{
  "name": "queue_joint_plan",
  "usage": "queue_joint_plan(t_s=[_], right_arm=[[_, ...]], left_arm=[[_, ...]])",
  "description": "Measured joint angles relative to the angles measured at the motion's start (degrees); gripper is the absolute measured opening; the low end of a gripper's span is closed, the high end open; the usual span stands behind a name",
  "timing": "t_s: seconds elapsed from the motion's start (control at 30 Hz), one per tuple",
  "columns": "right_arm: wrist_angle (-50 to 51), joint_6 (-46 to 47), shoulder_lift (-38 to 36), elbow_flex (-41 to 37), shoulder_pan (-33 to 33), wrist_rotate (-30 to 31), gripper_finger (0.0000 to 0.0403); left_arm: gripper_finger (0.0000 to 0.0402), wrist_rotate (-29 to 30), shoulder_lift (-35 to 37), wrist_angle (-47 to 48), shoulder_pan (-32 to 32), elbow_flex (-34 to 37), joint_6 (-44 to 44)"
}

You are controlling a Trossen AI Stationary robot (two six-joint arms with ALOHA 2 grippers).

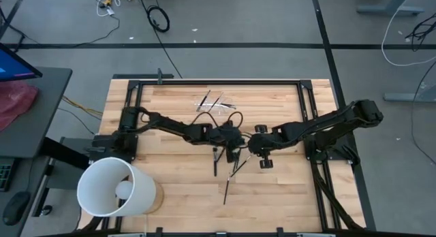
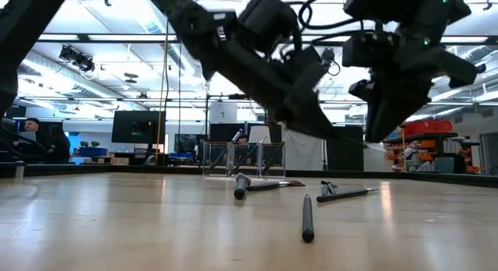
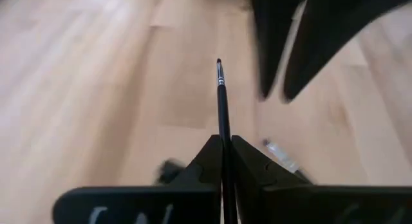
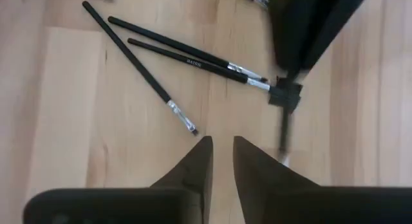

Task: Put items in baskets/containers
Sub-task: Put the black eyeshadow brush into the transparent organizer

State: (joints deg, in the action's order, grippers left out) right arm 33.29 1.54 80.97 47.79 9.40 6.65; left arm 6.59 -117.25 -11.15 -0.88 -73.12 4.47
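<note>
The left gripper (image 3: 223,153) has its jaws clamped on a thin black makeup brush (image 3: 222,98). The right gripper (image 4: 221,153) hovers with jaws narrowly apart above loose dark brushes (image 4: 177,53) on the wooden worktop (image 4: 58,102).

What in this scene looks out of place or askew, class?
The white bucket stands upright at the table's near left corner. Makeup brushes lie scattered at odd angles mid-table rather than in any holder. The left hand is shut on one brush; the right hand holds nothing.
</note>
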Motion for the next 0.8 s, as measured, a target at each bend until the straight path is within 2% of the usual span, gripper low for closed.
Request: queue_joint_plan(t_s=[0.2, 0.3, 0.43, 0.5, 0.6, 0.7, 0.8], right_arm=[[3.74, 2.04, -6.48, 1.34, 1.7, 0.83, 0.004], [5.46, 4.0, -12.41, 1.25, 3.38, 5.35, 0.0033], [1.03, 6.21, -21.2, -3.1, 5.63, 14.81, 0.0026], [-7.95, 6.55, -25.36, -8.61, 6.05, 19.78, 0.0024], [-30.93, 3.98, -28.63, -19.47, 5.49, 21.12, 0.0022], [-60.69, -1.38, -27.16, -30.97, 4.19, 19.48, 0.0022], [-86.41, -5.58, -22.38, -39.05, 1.59, 16.84, 0.0022]], left_arm=[[0.0013, 3.86, 8.18, 10.69, 1.6, -0.01, -7.24], [0.0014, 7.4, 12.29, 16.78, 3.04, 0.78, -8.56], [0.0013, 8.64, 19.87, 17.83, 5.05, 6.2, -8.61], [0.0013, 8.91, 24.4, 14.77, 5.84, 10.72, -8.32], [0.0013, 6.14, 30.44, 1.96, 6.65, 20.13, -8.17], [0.0013, -1.5, 32.62, -18.02, 7.06, 30.43, -7.94], [0.0013, -4.76, 31.89, -34.46, 6.95, 37.49, -6.63]])
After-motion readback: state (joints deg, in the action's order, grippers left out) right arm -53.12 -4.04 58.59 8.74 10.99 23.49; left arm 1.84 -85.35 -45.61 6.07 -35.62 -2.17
